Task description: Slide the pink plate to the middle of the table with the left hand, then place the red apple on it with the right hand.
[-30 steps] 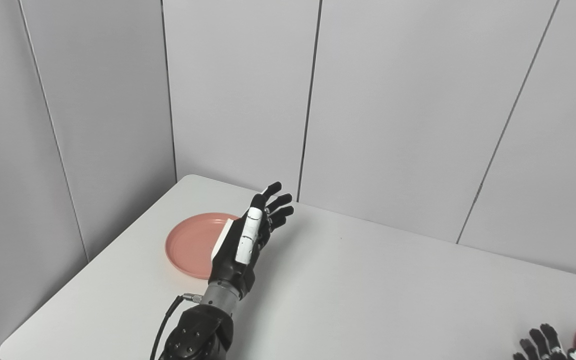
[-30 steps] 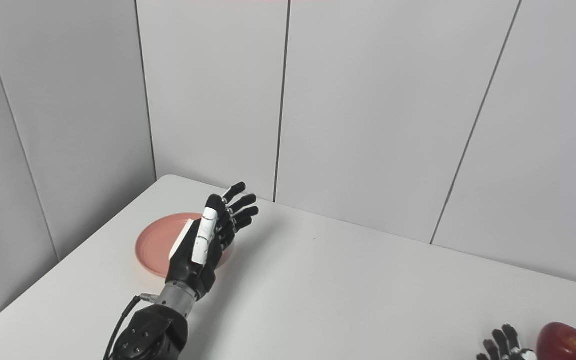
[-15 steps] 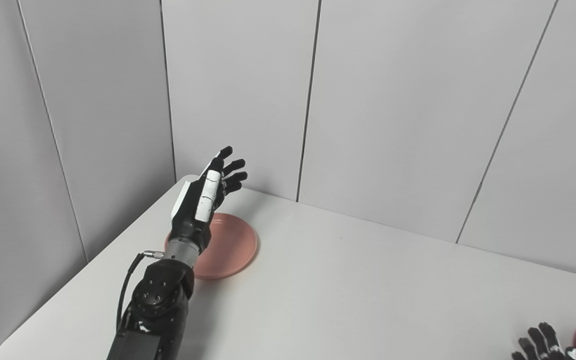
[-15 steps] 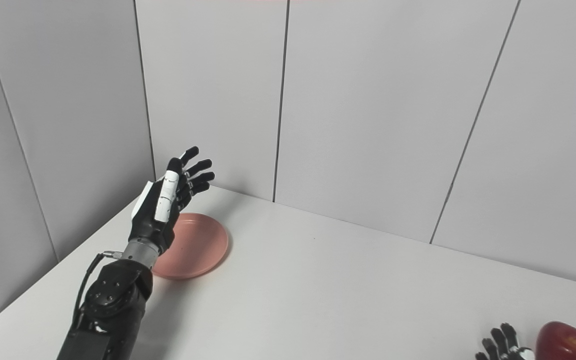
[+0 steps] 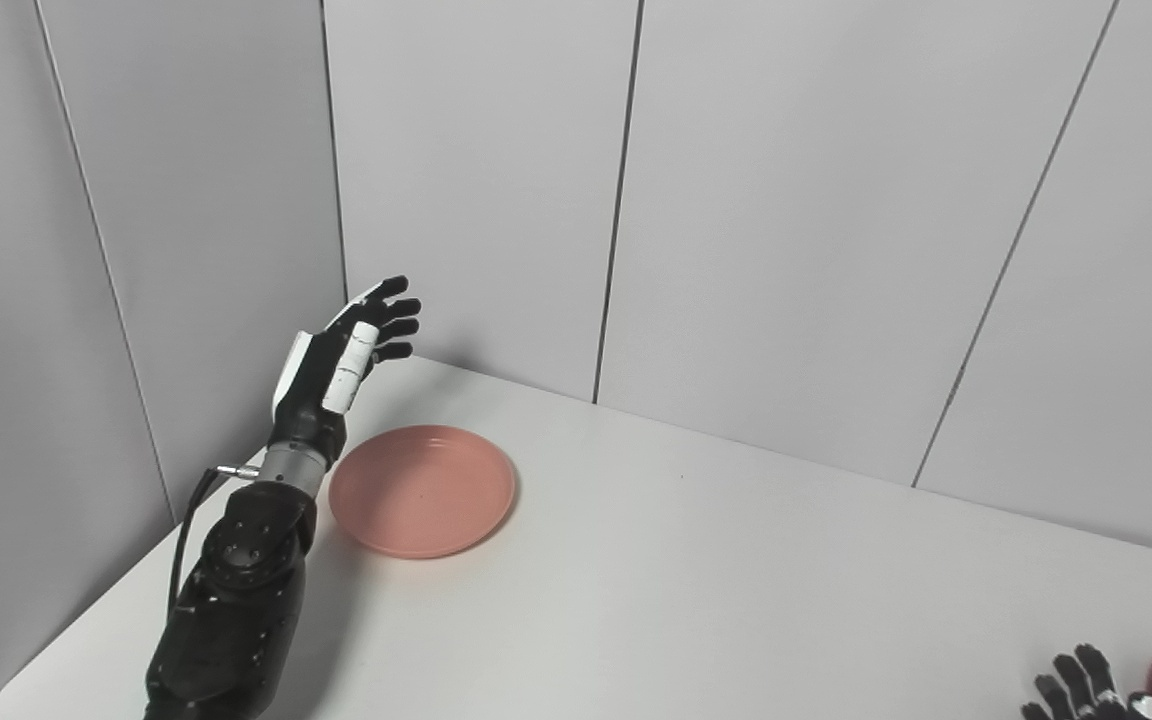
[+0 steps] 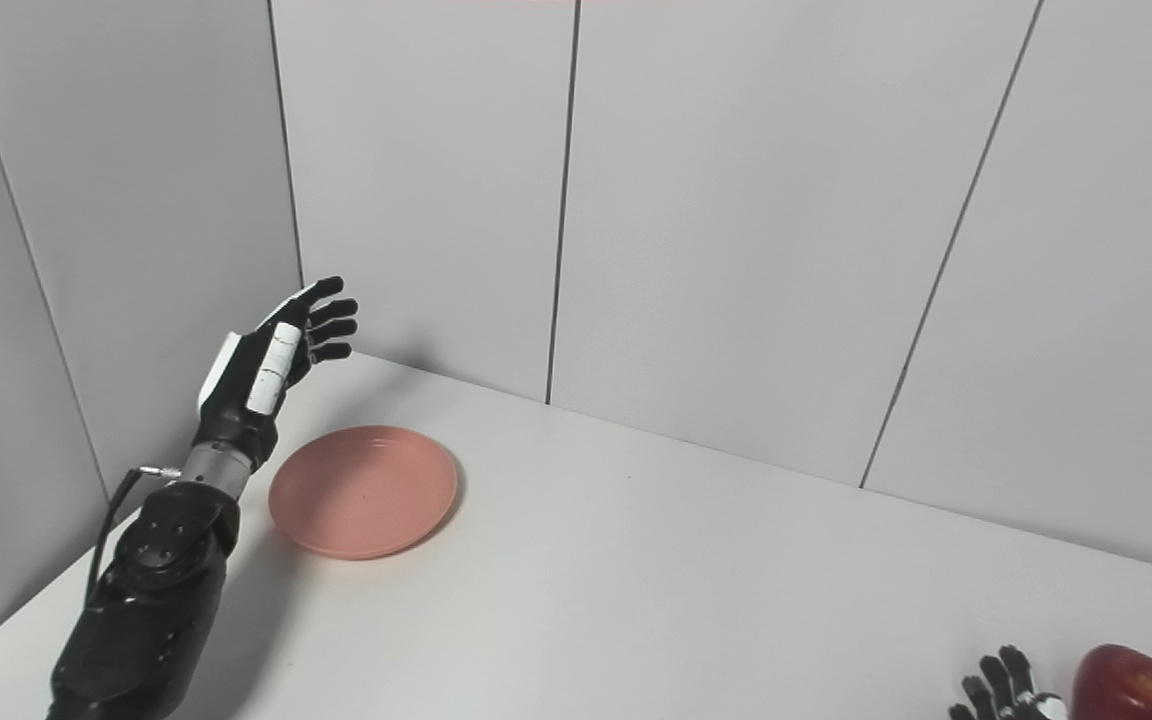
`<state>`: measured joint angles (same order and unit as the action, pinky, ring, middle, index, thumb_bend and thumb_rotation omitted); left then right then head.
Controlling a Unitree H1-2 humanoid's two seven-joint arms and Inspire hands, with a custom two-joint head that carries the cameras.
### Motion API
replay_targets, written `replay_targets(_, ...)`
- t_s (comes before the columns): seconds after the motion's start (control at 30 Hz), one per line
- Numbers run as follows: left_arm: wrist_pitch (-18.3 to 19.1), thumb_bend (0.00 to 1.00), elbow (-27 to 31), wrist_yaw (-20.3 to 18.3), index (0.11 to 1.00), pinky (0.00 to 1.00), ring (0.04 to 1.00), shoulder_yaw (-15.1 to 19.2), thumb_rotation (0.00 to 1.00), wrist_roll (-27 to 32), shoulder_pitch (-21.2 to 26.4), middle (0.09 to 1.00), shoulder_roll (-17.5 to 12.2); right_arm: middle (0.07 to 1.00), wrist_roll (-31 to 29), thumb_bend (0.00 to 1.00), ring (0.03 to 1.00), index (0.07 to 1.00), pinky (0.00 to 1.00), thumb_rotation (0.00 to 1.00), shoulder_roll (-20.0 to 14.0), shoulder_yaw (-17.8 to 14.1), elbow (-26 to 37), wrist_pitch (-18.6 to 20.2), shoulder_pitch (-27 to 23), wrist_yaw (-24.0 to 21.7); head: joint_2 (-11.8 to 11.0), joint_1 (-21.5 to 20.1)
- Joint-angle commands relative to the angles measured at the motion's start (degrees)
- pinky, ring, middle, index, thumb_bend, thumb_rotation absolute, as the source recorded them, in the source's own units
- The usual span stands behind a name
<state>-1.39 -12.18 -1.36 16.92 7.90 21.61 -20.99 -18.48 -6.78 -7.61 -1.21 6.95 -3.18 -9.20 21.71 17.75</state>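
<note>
left hand [image 5: 341, 355] is raised off the worktop [image 5: 696, 590] on the far-left side of the pink plate [image 5: 423, 489], fingers spread, gripping nothing, not touching the plate. plate sits flat in the far-left part of the worktop, near the corner of the wall panels [image 5: 476, 180], well short of the middle. so the slide is not done yet.

right hand [image 6: 1006, 690] is barely in view at the near-right edge, fingers look apart, nothing in it. red apple [image 6: 1131, 686] sits just beside it on the worktop, mostly cut off by the frame in the left eye view.

risks from here, as i read it:
- hand has to come down behind the plate rim to push it right/near. too high and the fingers skim over the shallow rim, plate stays put.
- too steep and it presses on the rim, could tip or flip the plate rather than slide it.
- off-centre push would spin the plate or send it toward the near edge.
- hand is close to the left wall panel, so there's little room there and a knock is possible.
- apple is round and at the frame edge; a nudge from the right hand could roll it out of view.
</note>
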Motion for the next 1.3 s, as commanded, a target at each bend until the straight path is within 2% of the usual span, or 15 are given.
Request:
replay_targets(0.0, -2.0, 0.92, -0.4, -1.0, 0.809, 0.75, 0.798, 1.2, 0.94, 2.7, 4.2, 0.823, -1.8, 1.0, 0.2, 0.81, 1.0, 1.0, 1.0, 1.0, 0.4, 0.6, -2.7, 2.1, 1.3, 0.1, 0.1, 0.1)
replay_targets(0.27, -2.5, 0.93, -8.6, -1.8, 0.801, 0.73, 0.778, 3.2, 0.93, 5.7, 6.8, 0.819, -2.9, 1.0, 0.1, 0.82, 1.0, 1.0, 1.0, 1.0, 0.4, 0.5, -2.5, 2.3, 1.4, 0.2, 0.3, -0.1)
replay_targets(0.5, -6.6, 0.87, -19.9, -4.0, 0.857, 0.78, 0.808, 4.6, 0.93, 9.1, 9.7, 0.834, -3.5, 1.0, 0.6, 0.82, 1.0, 1.0, 1.0, 1.0, 0.1, 0.7, -2.5, 2.4, 1.4, 0.2, 0.4, -0.2)
replay_targets(0.73, -8.9, 0.87, -27.3, -4.8, 0.866, 0.81, 0.83, 4.6, 0.96, 9.8, 11.9, 0.84, -4.4, 1.0, 0.8, 0.82, 1.0, 1.0, 1.0, 1.0, 0.5, 0.6, -2.2, 2.5, 1.6, 0.4, 0.5, -0.6)
replay_targets(0.9, -10.6, 0.86, -31.4, -5.4, 0.846, 0.8, 0.828, 5.1, 0.95, 10.6, 13.3, 0.846, -4.8, 1.0, 0.7, 0.82, 1.0, 1.0, 1.0, 1.0, 0.5, 0.6, -2.0, 2.6, 1.7, 0.3, 0.6, -0.7)
replay_targets(1.1, -12.8, 0.84, -34.2, -5.5, 0.871, 0.8, 0.829, 4.6, 0.94, 10.3, 13.8, 0.858, -5.4, 1.0, 0.8, 0.82, 1.0, 1.0, 1.0, 1.0, 0.5, 0.6, -1.9, 2.7, 1.8, 0.3, 0.6, -0.7)
replay_targets(1.27, -14.4, 0.87, -38.3, -4.6, 0.861, 0.82, 0.847, 4.0, 0.93, 9.4, 14.3, 0.84, -5.9, 1.0, 0.9, 0.82, 1.0, 1.0, 1.0, 1.0, 0.5, 0.7, -1.7, 2.7, 1.9, 0.3, 0.8, -0.9)
